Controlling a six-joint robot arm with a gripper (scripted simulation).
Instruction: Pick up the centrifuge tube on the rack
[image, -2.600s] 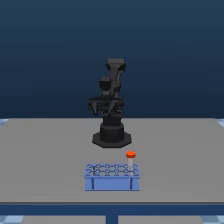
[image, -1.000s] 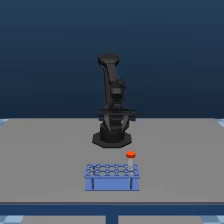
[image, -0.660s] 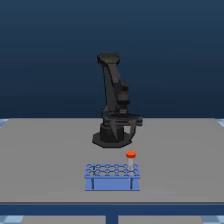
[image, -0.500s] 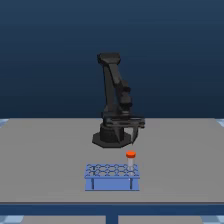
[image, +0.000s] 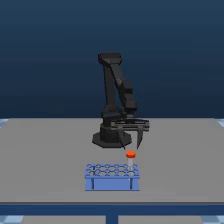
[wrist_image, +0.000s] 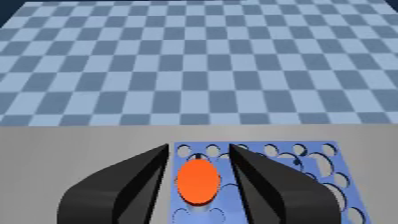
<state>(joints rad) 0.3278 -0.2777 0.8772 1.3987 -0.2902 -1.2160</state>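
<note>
The light-blue rack (image: 112, 176) stands on the grey table near its front edge, its top dotted with round holes. The centrifuge tube (image: 131, 155) stands upright in a hole at the rack's back corner on the exterior view's right, its orange-red cap showing above the top. My gripper (image: 131, 146) hangs open just above the cap, fingers pointing down. In the wrist view the orange cap (wrist_image: 197, 180) lies between the two dark fingers (wrist_image: 124, 190), apart from both, with the rack (wrist_image: 293, 155) beneath.
The arm's black base (image: 107, 137) sits on the grey table (image: 45, 160) behind the rack. A checkered floor (wrist_image: 195, 60) lies beyond the table edge in the wrist view.
The arm has swung forward and lowered; the gripper has come from near the base to just above the tube's cap. Rack and tube have not moved.
</note>
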